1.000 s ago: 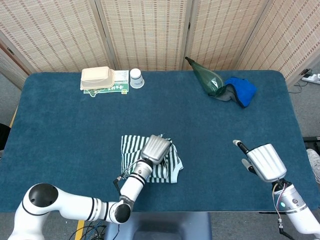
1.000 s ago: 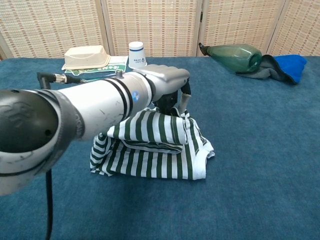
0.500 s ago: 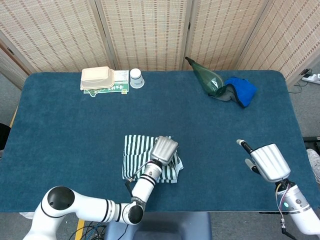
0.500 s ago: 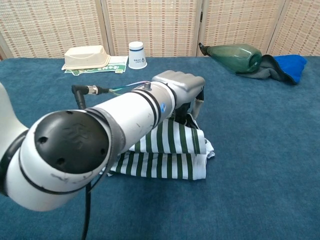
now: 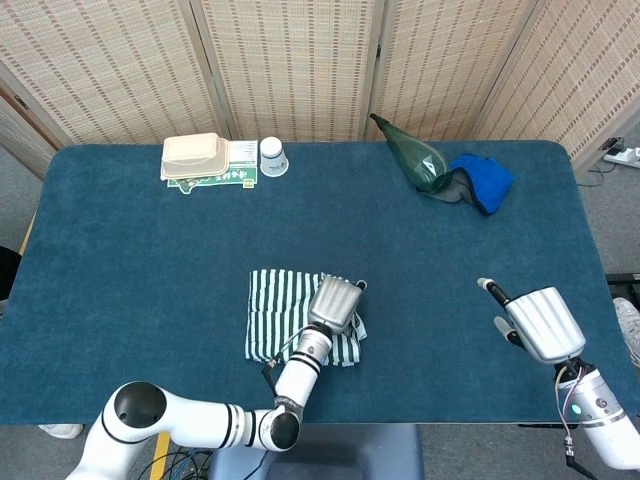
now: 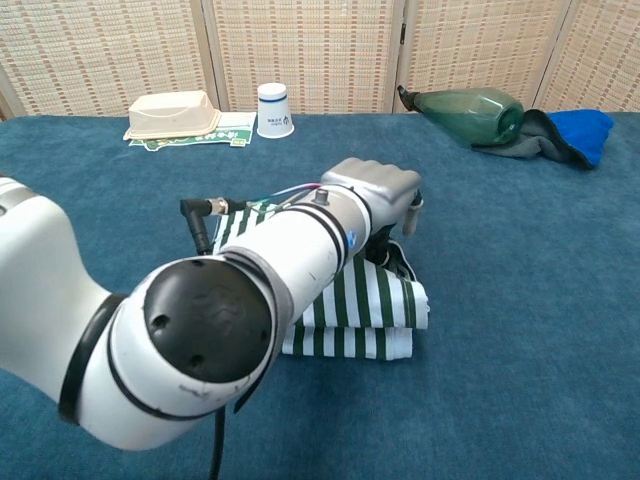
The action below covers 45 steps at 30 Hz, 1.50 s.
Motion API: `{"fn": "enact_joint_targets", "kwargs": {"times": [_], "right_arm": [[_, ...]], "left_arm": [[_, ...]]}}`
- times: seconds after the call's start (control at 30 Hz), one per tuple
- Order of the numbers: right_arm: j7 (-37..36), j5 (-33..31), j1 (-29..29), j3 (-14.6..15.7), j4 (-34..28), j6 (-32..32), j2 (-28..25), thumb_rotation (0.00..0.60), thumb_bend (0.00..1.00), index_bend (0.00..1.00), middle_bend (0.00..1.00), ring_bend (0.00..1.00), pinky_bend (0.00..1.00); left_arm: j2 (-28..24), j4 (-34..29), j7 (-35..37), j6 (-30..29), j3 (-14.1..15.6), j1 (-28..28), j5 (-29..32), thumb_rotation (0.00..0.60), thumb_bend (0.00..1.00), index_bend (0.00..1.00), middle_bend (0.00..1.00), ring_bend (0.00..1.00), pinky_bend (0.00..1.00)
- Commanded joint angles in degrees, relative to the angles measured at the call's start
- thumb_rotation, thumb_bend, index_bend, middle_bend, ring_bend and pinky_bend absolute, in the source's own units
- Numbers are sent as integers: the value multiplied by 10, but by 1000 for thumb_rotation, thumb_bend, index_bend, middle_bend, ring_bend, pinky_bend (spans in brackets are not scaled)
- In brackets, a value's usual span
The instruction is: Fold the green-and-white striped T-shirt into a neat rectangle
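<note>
Palm-down, left robot hand (image 5: 335,301) atop folded striped T-shirt (image 5: 280,315).

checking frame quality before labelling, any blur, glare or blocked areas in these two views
Head view: even, soft light, sharp throughout, no glare; the left hand covers part of the striped T-shirt. Chest view: the left arm looms large and slightly soft in the foreground, hiding much of the shirt; the green bottle shows mild sheen.

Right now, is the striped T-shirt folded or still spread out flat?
Folded. The striped T-shirt lies as a compact, layered bundle on the table, stacked edges showing in the chest view, with the left hand over its right side. Its neatness is partly hidden.
</note>
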<state>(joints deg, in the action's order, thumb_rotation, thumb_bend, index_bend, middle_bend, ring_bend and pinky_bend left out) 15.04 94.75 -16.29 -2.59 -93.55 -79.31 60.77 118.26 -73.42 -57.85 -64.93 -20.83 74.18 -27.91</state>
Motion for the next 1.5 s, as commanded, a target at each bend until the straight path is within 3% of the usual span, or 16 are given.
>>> {"fn": "enact_joint_targets", "kwargs": {"times": [0.03, 0.17, 0.37, 0.57, 0.8, 1.0, 1.5], "right_arm": [[0, 0, 0, 0, 0, 0, 0, 600, 271, 264, 959, 973, 1000], [0, 1, 0, -2, 0, -1, 0, 600, 271, 264, 961, 973, 1000], [0, 0, 1, -4, -2, -4, -3, 600, 271, 264, 961, 973, 1000], [-1, 5, 0, -6, -5, -7, -3, 600, 271, 264, 961, 973, 1000], [-3, 10, 2, -6, -7, -12, -4, 600, 271, 264, 961, 973, 1000], [-2, 12, 0, -4, -7, -8, 1, 600, 271, 264, 961, 973, 1000], [3, 6, -2, -6, -7, -1, 5, 600, 270, 264, 961, 973, 1000]], "left_arm": [[0, -5, 3, 3, -6, -2, 1, 600, 258, 95, 831, 755, 940], [1, -15, 20, 1, -12, -8, -14, 600, 246, 0, 813, 737, 935], [-20, -62, 57, -2, -33, -29, -25, 600, 246, 0, 795, 730, 934], [-88, -152, 69, -15, -31, -62, -33, 600, 246, 0, 795, 730, 934], [-163, -234, 84, -23, 38, -110, -96, 600, 246, 0, 795, 730, 934], [-173, -251, 107, -24, 102, -140, -159, 600, 246, 0, 795, 730, 934], [-125, -192, 117, -18, 158, -175, -207, 600, 246, 0, 795, 730, 934]]}}
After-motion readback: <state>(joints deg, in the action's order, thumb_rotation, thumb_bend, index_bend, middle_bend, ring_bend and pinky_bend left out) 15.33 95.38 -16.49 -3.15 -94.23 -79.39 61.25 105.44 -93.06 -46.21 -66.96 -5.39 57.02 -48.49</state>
